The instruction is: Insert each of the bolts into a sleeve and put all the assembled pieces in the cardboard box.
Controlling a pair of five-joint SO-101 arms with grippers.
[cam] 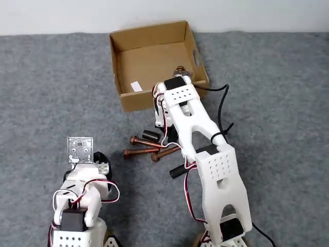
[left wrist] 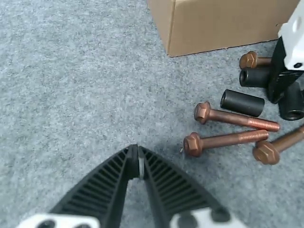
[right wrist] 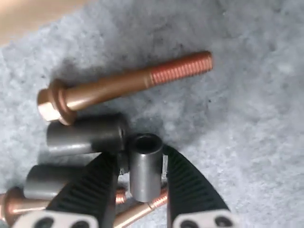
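The open cardboard box (cam: 140, 100) stands at the back of the grey carpet. In front of it lie four copper bolts (cam: 142, 151) and black sleeves (cam: 150, 136). My right gripper (right wrist: 141, 156) hangs over this pile, shut on a black sleeve (right wrist: 145, 171) whose open end tilts towards the camera. Beside it lie two more sleeves (right wrist: 85, 134) and a bolt (right wrist: 123, 85). My left gripper (left wrist: 135, 156) is shut on nothing above bare carpet, with the nearest bolt (left wrist: 223, 140) off to one side. From the left wrist, the right gripper (left wrist: 285, 71) shows among the sleeves (left wrist: 242, 102).
One more black sleeve (cam: 177, 171) lies beside the right arm, nearer the front. A small white label (cam: 136, 86) lies on the box floor. A small brown part (cam: 181, 69) sits by the box wall behind the right arm. Open carpet stretches to the left and the right.
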